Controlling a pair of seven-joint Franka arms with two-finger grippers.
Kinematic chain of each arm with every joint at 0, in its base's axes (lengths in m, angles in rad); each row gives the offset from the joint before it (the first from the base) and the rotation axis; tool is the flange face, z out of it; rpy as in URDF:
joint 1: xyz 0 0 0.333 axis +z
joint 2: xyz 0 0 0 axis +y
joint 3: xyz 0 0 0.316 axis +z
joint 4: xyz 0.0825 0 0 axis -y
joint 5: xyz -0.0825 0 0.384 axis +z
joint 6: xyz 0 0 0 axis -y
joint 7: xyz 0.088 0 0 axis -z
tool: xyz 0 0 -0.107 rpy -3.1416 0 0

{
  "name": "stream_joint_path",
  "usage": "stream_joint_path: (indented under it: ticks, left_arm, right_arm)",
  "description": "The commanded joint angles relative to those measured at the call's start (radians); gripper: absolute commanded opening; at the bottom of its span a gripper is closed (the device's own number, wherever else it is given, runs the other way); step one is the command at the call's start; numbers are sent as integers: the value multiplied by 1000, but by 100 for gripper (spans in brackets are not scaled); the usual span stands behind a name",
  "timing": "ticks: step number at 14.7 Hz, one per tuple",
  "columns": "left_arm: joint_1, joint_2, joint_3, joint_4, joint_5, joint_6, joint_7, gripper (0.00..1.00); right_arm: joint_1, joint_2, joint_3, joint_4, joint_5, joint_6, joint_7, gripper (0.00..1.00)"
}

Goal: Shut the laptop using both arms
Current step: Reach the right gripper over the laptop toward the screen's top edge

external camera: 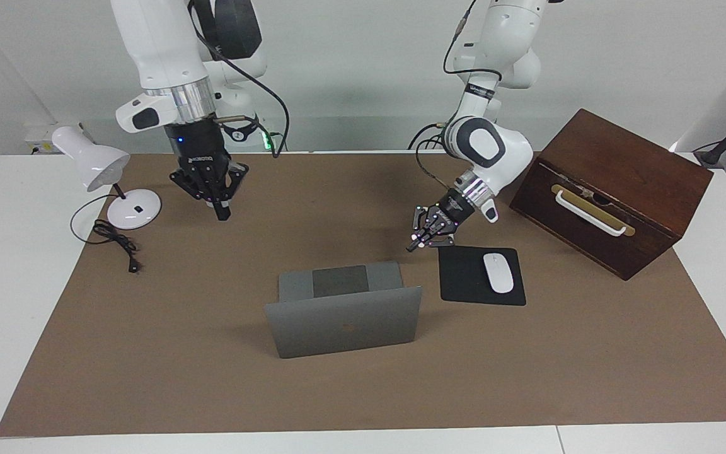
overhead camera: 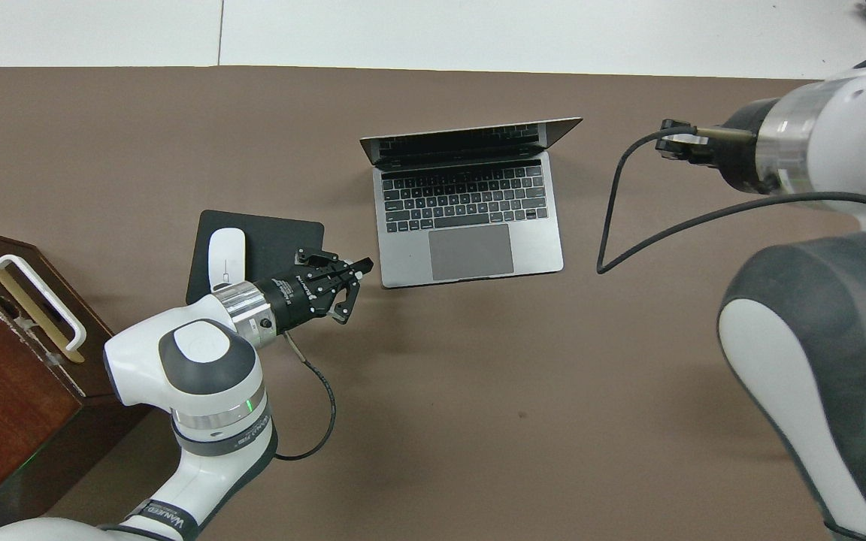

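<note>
Both grippers pinched shut: left gripper (external camera: 414,244) beside the laptop (external camera: 344,328), right gripper (external camera: 222,211) well apart; your uneven push could twist its lid

right pincer (external camera: 221,211) visible overhead at the end of its own arm

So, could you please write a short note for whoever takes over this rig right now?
Left gripper: shut, holding nothing, low over the mat by the corner of the black mouse pad, beside the laptop's deck.
Right gripper: shut, holding nothing, up in the air over the brown mat toward the desk lamp; not near the laptop.
Laptop: mid-table, lid open and roughly upright, keyboard toward the robots. Neither gripper touches it.
White mouse lies on the pad; wooden box stands at the left arm's end.
Done: nothing on the lid yet.
Left: bring both grippers to the lid and fold it down.
</note>
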Motion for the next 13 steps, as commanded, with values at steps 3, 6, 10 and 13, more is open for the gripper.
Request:
stream_joint_path:
  ticks: [3, 6, 10, 13]
  left_arm:
    - [-53, 113, 11, 91, -86, 44, 55, 0]
    - [-57, 141, 11, 92, -158, 48, 162, 0]
    - [-57, 181, 10, 129, -186, 48, 193, 0]
    - [-64, 209, 2, 160, -189, 56, 198, 0]
  right_arm:
    - [32, 70, 2, 44, 6, 92, 95, 0]
    - [41, 110, 3, 66, 0, 140, 115, 0]
    - [74, 156, 3, 78, -9, 216, 109, 0]
    - [84, 202, 3, 103, -13, 265, 101, 0]
